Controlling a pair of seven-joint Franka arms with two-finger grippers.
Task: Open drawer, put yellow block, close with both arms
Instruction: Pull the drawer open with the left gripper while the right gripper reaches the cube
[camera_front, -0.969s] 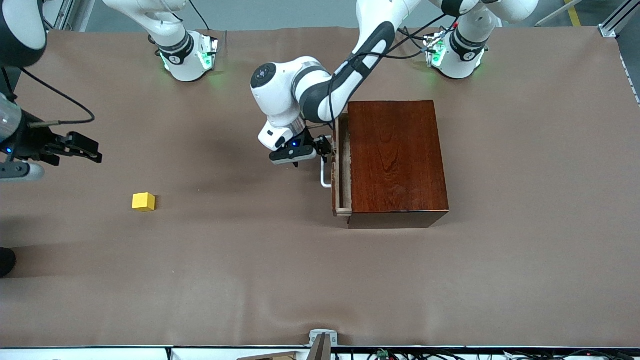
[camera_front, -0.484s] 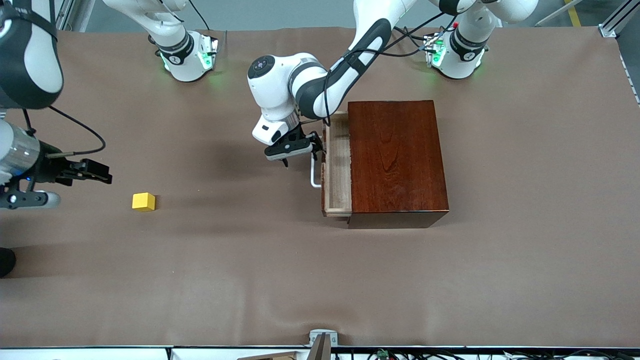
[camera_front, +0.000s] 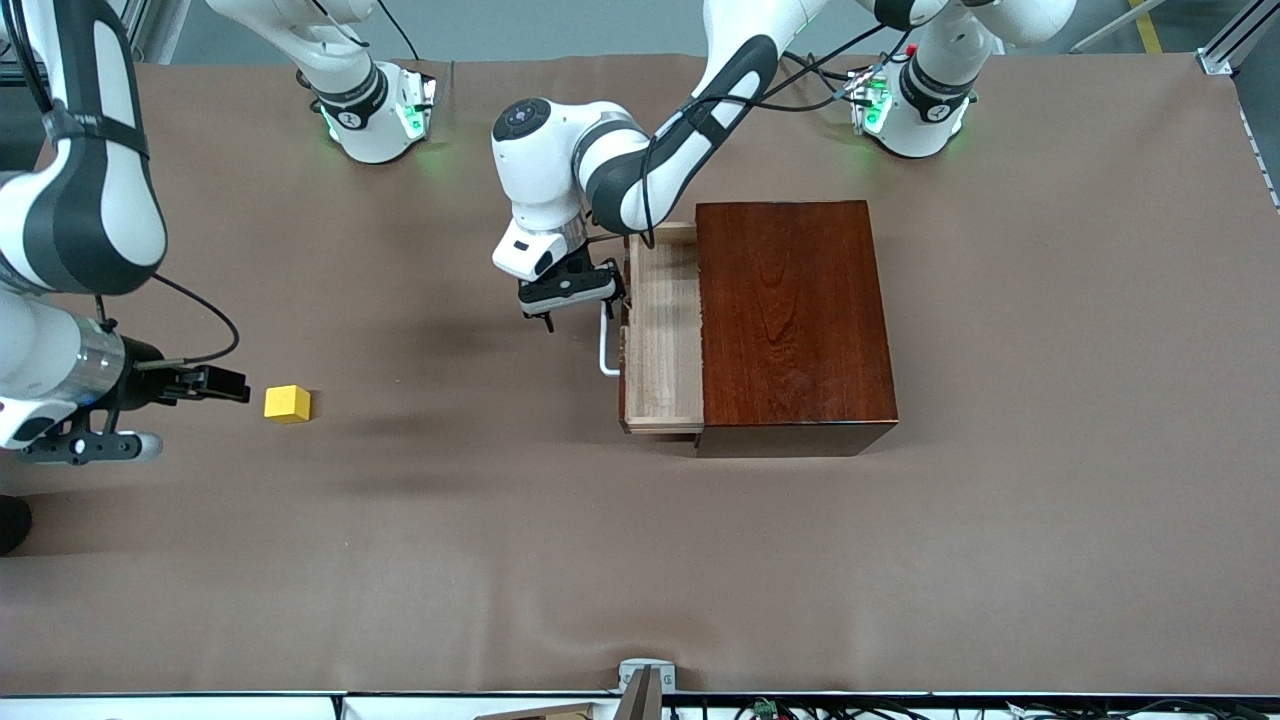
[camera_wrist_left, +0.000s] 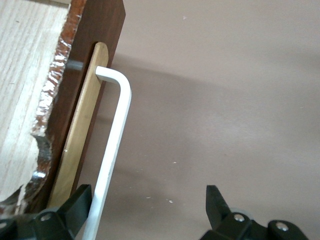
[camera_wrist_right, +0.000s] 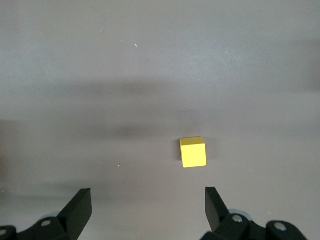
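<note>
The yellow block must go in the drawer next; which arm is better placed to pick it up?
The right one, probably. The right gripper is open and still high above the table, near the yellow block, while the left gripper is hooked on the handle of the part-open drawer.

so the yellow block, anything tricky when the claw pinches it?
The yellow block looks rigid with flat faces, so probably no rolling or tipping. It's far narrower than the open right claw, so likely light. Smooth faces might slip if pinched off-centre.

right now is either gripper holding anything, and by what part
Nothing is clamped. The left gripper is open, one finger hooked inside the drawer's white handle. The right gripper is open and still well above the yellow block's height.
</note>
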